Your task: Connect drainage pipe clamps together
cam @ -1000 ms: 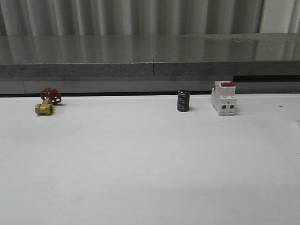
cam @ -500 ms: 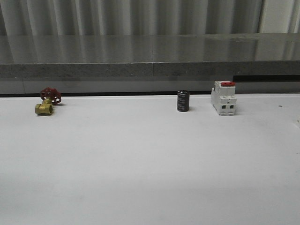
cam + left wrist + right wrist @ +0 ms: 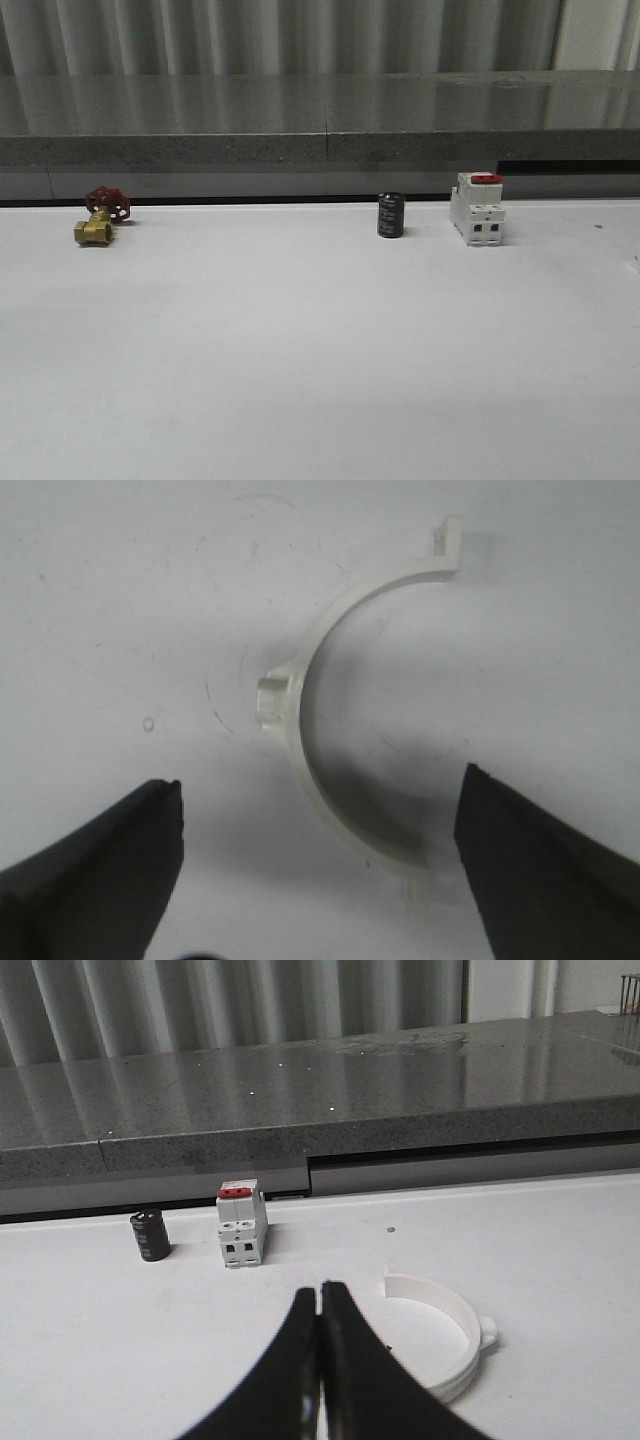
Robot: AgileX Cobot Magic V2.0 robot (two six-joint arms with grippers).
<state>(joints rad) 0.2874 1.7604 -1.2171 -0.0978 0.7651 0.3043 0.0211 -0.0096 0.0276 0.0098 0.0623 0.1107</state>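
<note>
Two white drainage pipe clamps lie apart on the white table. In the left wrist view one half-ring lies flat, with a small nub on its outer side and a tab at each end. My left gripper hangs open above it, its dark fingers wide on either side of the arc's near end. In the right wrist view the other half-ring lies flat just to the side of my right gripper, which is shut on nothing and partly covers the ring.
Along the table's back edge stand a brass valve with a red handwheel, a black cylinder and a white red-topped breaker block. A grey ledge runs behind the table.
</note>
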